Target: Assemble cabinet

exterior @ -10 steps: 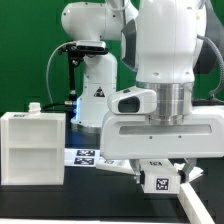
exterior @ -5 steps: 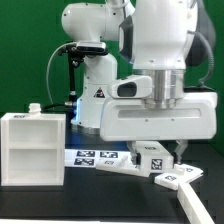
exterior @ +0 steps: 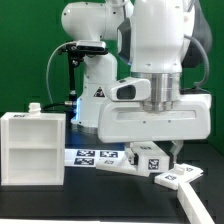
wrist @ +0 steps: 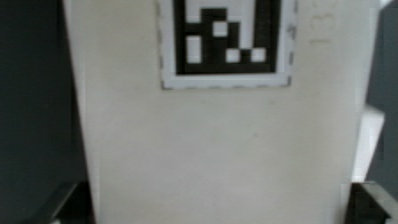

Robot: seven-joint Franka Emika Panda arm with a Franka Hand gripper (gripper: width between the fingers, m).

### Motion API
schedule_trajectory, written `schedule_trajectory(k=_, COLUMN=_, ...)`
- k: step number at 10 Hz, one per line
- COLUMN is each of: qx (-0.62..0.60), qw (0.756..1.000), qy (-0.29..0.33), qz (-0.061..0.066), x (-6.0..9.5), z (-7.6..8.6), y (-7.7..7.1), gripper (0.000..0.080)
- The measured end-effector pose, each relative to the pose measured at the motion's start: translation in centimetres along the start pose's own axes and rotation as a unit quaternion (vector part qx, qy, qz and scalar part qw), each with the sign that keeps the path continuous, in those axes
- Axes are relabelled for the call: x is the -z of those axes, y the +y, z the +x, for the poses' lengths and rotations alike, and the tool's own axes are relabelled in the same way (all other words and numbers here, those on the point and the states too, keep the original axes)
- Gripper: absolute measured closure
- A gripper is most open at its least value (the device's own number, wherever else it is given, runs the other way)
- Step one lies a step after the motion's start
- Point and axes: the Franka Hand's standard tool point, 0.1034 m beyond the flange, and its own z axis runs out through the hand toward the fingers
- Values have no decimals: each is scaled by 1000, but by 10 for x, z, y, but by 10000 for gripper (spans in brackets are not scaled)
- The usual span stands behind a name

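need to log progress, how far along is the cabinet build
Done: nothing looks fitted yet. The cabinet stands alone, its compartments open.
In hand: the claw appears closed on a tagged panel.
Left: fitting that panel to the cabinet, then the second loose panel lying nearby.

A tagged panel (exterior: 152,157) shows between the marker board (exterior: 90,156) and a second panel (exterior: 180,177).
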Motion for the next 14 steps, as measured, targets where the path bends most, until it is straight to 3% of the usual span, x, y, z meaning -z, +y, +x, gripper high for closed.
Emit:
schedule_trajectory(k=3, qx=-6, qw=1000, qy=27, qz=-2, x=3, z=-33, y=13, gripper=242)
schedule_trajectory(k=6, qx=13, qw=1000, qy=15, qz=-1, x=2, z=-32, y=15, gripper=242)
schedule_trajectory(k=9, qx=55, qw=998, qy=11, qz=-6, x=11, z=-43, y=56, gripper=242)
schedule_trajectory(k=11, qx=60, qw=998, qy=10, qz=-9, x=4, z=-53, y=78, gripper=242)
schedule_trajectory(k=14, qx=58, qw=998, qy=1, qz=-9, x=-10, z=-60, y=82, gripper=242)
